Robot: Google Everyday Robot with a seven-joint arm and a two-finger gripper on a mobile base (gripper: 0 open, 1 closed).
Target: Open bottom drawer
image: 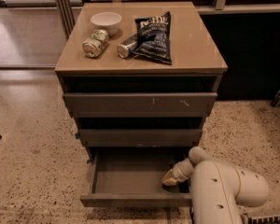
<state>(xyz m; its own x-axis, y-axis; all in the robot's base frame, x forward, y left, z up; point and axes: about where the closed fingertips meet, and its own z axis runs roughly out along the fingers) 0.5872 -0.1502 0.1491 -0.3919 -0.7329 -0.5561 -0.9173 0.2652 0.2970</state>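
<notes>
Below the front edge of the bench [196,50], the bottom drawer [130,200] sat lowest, pulled out toward the camera, with its long axis parallel to that edge. It had a plain dark grey front and a shallow grey box. The tool [170,178] was down inside near the right side; honestly couldn't tell whether it was apart or together.

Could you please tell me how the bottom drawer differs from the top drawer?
The bottom drawer is pulled far out, showing its shallow inside; the top drawer sticks out only slightly. The bottom drawer's front is plain; the top drawer's has pale scratch marks. The gripper sits inside the bottom drawer at its right; nothing touches the top drawer. Both are dark grey, without handles.
</notes>
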